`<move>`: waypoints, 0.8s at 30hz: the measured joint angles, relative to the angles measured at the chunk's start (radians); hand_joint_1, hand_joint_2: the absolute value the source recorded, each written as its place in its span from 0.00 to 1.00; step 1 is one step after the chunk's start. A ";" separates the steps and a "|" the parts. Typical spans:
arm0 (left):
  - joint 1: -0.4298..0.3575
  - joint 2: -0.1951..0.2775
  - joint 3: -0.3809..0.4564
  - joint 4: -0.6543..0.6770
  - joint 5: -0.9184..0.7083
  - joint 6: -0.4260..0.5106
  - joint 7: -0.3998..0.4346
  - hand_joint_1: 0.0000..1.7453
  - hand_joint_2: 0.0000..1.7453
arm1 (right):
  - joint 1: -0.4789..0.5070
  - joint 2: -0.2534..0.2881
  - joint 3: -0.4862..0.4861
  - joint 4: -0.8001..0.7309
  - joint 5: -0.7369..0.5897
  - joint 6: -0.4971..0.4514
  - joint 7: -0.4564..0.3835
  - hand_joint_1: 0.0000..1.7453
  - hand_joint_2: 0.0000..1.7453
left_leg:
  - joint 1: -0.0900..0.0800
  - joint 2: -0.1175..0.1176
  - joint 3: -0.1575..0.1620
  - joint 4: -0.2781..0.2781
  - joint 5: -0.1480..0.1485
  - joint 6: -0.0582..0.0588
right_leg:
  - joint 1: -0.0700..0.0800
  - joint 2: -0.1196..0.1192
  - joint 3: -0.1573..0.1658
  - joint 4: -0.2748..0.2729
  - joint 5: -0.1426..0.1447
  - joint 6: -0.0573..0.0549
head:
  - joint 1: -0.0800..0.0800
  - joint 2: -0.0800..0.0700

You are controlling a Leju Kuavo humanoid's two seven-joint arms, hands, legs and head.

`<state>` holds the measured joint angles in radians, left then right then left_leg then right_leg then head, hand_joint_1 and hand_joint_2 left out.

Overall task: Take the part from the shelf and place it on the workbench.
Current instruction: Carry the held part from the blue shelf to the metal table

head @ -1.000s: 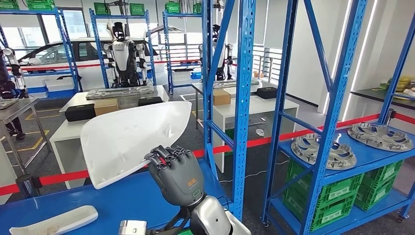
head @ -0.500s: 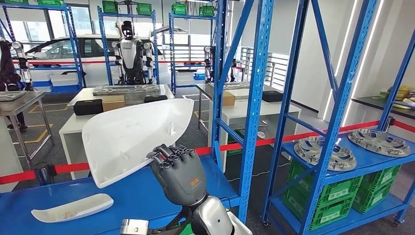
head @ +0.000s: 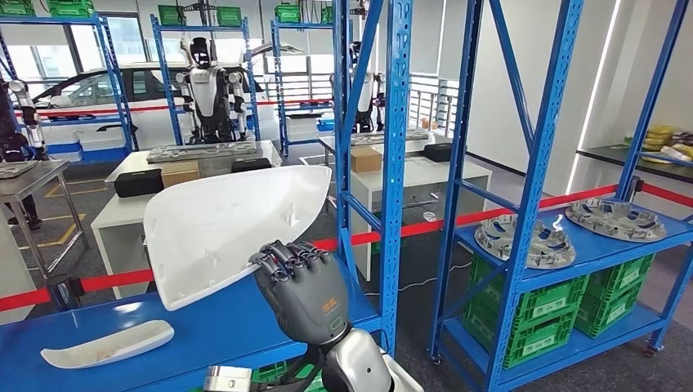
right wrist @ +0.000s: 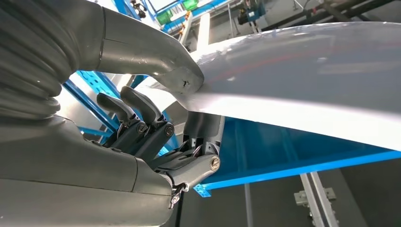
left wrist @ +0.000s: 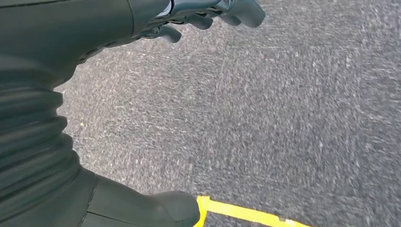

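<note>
The view has shifted slightly; right hand grips the white part above it.

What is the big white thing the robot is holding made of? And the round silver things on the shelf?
The white part looks like moulded plastic: thin, matte inside, glossy outside in the right wrist view. The round parts look like cast metal, dull silver-grey with ribs, though I can't be sure.
</note>
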<state>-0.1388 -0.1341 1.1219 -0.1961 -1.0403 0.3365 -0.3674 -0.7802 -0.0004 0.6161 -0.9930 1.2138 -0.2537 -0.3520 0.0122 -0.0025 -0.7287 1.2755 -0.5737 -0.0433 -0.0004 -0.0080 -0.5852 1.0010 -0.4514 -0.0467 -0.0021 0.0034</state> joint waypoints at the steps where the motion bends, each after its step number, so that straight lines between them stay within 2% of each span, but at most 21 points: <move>1: 0.000 0.001 0.000 0.000 0.000 0.000 0.000 0.00 1.00 | 0.001 0.000 0.000 0.000 -0.001 0.003 -0.003 0.97 1.00 | 0.001 0.000 0.001 0.021 -0.008 -0.003 | -0.001 0.000 -0.009 0.003 0.004 0.002 | 0.000 0.000; 2: 0.000 0.001 0.000 0.000 0.000 0.000 0.001 0.00 1.00 | 0.002 0.000 -0.001 0.000 -0.004 0.007 -0.007 0.97 1.00 | 0.002 0.000 0.023 0.003 0.002 -0.004 | -0.002 0.000 -0.016 0.006 0.008 0.005 | -0.001 0.000; 4: -0.001 0.001 0.000 0.000 0.000 0.000 0.001 0.00 1.00 | 0.002 0.000 -0.004 0.000 -0.014 0.017 -0.015 0.97 1.00 | 0.005 0.001 0.110 -0.128 0.043 -0.006 | -0.005 -0.001 -0.029 0.016 0.013 0.012 | -0.001 0.000; 5: -0.002 0.001 0.000 0.000 0.000 0.000 0.001 0.00 1.00 | 0.002 0.000 -0.006 -0.001 -0.018 0.019 -0.018 0.97 1.00 | 0.004 0.000 0.149 -0.190 0.058 -0.003 | -0.005 -0.001 -0.035 0.022 0.015 0.016 | -0.002 0.000; 6: -0.003 0.001 0.000 0.000 0.000 -0.001 0.002 0.00 1.00 | 0.002 0.000 -0.008 -0.002 -0.022 0.020 -0.022 0.97 1.00 | 0.004 -0.001 0.172 -0.232 0.066 0.002 | -0.003 -0.001 -0.040 0.026 0.018 0.021 | -0.001 0.000; 7: -0.003 0.000 0.000 0.000 0.000 -0.001 0.003 0.00 1.00 | 0.002 0.000 -0.010 -0.004 -0.028 0.021 -0.028 0.97 1.00 | 0.002 -0.003 0.178 -0.247 0.068 0.010 | -0.002 -0.001 -0.044 0.028 0.022 0.028 | -0.001 0.000; 9: -0.003 0.000 0.000 0.000 0.000 -0.002 0.004 0.00 1.00 | 0.006 0.000 -0.012 -0.010 -0.043 0.023 -0.040 0.97 1.00 | 0.000 -0.005 0.172 -0.245 0.079 0.028 | -0.001 0.000 -0.050 0.026 0.031 0.040 | 0.000 0.000; 10: -0.003 -0.001 0.000 0.000 0.001 -0.002 0.004 0.00 1.00 | 0.008 0.000 -0.013 -0.014 -0.048 0.023 -0.044 0.97 1.00 | 0.000 -0.004 0.168 -0.246 0.085 0.036 | -0.003 0.001 -0.053 0.030 0.027 0.046 | 0.001 0.000; 11: -0.002 -0.001 0.000 0.000 0.002 -0.003 0.004 0.00 1.00 | 0.010 0.000 -0.014 -0.017 -0.052 0.024 -0.046 0.97 1.00 | 0.001 -0.003 0.163 -0.247 0.091 0.044 | -0.004 0.002 -0.061 0.047 0.011 0.051 | 0.002 0.000; 12: -0.003 -0.002 0.000 0.000 0.003 -0.003 0.004 0.00 1.00 | 0.011 -0.001 -0.014 -0.020 -0.054 0.024 -0.046 0.97 1.00 | 0.003 -0.002 0.157 -0.249 0.098 0.051 | -0.005 0.003 -0.078 0.088 -0.021 0.056 | 0.003 0.000; 14: -0.002 -0.002 0.000 0.000 0.004 -0.004 0.002 0.00 1.00 | 0.014 -0.002 -0.014 -0.025 -0.056 0.026 -0.046 0.97 1.00 | 0.002 0.000 0.138 -0.248 0.111 0.058 | -0.006 0.004 -0.129 0.221 -0.104 0.064 | 0.005 0.000; 15: -0.002 -0.002 0.000 0.000 0.004 -0.004 0.000 0.00 1.00 | 0.016 -0.004 -0.014 -0.027 -0.056 0.027 -0.046 0.97 1.00 | 0.001 0.000 0.128 -0.247 0.118 0.059 | -0.007 0.005 -0.150 0.284 -0.136 0.065 | 0.005 0.000; 16: -0.002 -0.002 0.000 0.000 0.004 -0.005 -0.001 0.00 1.00 | 0.019 -0.005 -0.014 -0.027 -0.055 0.029 -0.046 0.97 1.00 | 0.000 0.000 0.118 -0.246 0.125 0.059 | -0.006 0.005 -0.155 0.315 -0.149 0.064 | 0.005 0.000; 17: -0.002 -0.002 0.000 0.000 0.004 -0.006 -0.002 0.00 1.00 | 0.022 -0.006 -0.014 -0.027 -0.055 0.029 -0.045 0.97 1.00 | -0.001 -0.001 0.110 -0.246 0.131 0.058 | -0.006 0.005 -0.139 0.305 -0.144 0.061 | 0.005 0.000; 18: -0.002 -0.002 0.000 0.000 0.005 -0.007 -0.003 0.00 1.00 | 0.023 -0.007 -0.014 -0.029 -0.054 0.029 -0.045 0.97 1.00 | -0.002 -0.001 0.103 -0.246 0.138 0.057 | -0.004 0.006 -0.099 0.254 -0.124 0.056 | 0.006 0.000; 20: -0.002 -0.004 0.000 0.000 0.005 -0.008 -0.003 0.00 1.00 | 0.021 -0.007 -0.015 -0.034 -0.055 0.029 -0.043 0.97 1.00 | -0.004 -0.002 0.095 -0.246 0.149 0.051 | 0.003 0.006 0.002 0.099 -0.083 0.040 | 0.005 0.000; 21: -0.003 -0.004 0.000 0.000 0.005 -0.008 -0.004 0.00 1.00 | 0.019 -0.008 -0.015 -0.037 -0.055 0.029 -0.043 0.97 1.00 | -0.004 -0.002 0.092 -0.246 0.155 0.046 | 0.008 0.006 0.034 0.044 -0.071 0.034 | 0.006 0.000; 22: -0.003 -0.005 0.000 0.000 0.005 -0.008 -0.004 0.00 1.00 | 0.018 -0.008 -0.015 -0.040 -0.055 0.029 -0.043 0.97 1.00 | -0.003 -0.002 0.091 -0.248 0.159 0.041 | 0.012 0.006 0.047 0.016 -0.066 0.029 | 0.005 0.000; 24: -0.002 -0.005 0.000 0.000 0.005 -0.008 -0.004 0.00 1.00 | 0.016 -0.008 -0.016 -0.042 -0.055 0.029 -0.042 0.97 1.00 | -0.002 -0.001 0.090 -0.255 0.170 0.027 | 0.015 0.006 0.041 0.009 -0.055 0.021 | 0.006 0.000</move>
<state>-0.1413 -0.1394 1.1215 -0.1964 -1.0357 0.3280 -0.3710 -0.7639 -0.0086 0.6003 -1.0349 1.1589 -0.2245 -0.3944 0.0107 -0.0034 -0.6388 1.0209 -0.4032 -0.0166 0.0144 -0.0015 -0.5440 1.0100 -0.5064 -0.0262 0.0035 0.0034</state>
